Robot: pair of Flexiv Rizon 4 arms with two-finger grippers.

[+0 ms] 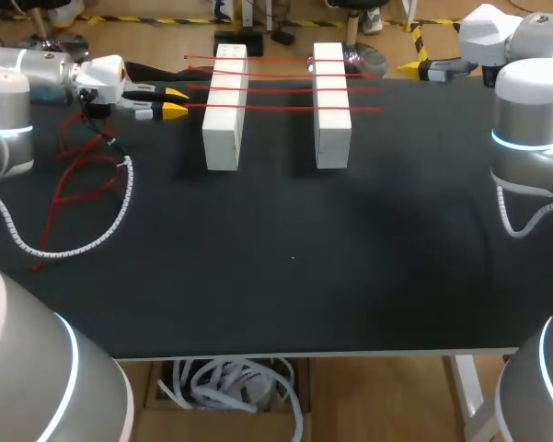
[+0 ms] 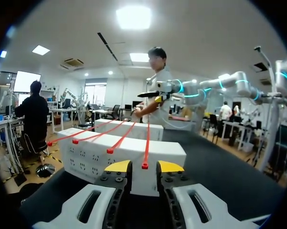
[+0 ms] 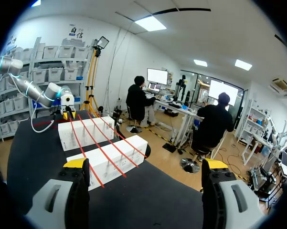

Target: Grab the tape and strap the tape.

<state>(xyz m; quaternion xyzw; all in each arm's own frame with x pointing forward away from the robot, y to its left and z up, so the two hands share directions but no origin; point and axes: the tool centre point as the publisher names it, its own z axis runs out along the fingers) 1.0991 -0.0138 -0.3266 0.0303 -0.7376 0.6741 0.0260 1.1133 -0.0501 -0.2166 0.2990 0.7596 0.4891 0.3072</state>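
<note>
Two white blocks (image 1: 225, 110) (image 1: 332, 106) lie side by side at the back of the black table. Four thin red tapes stretch across both of them. My left gripper (image 1: 175, 101) sits at the left end of the nearest tape (image 1: 285, 108). In the left wrist view that tape's red end (image 2: 144, 165) lies in the narrow gap between the yellow tips of the left gripper (image 2: 144, 166), with a little space on each side. My right gripper (image 1: 410, 66) hangs wide open at the back right, away from the blocks (image 3: 105, 160), holding nothing (image 3: 143, 167).
A red cable and a white coiled hose (image 1: 83, 193) from my left arm lie on the left part of the table. The black mat (image 1: 294, 267) runs from the blocks to the front edge.
</note>
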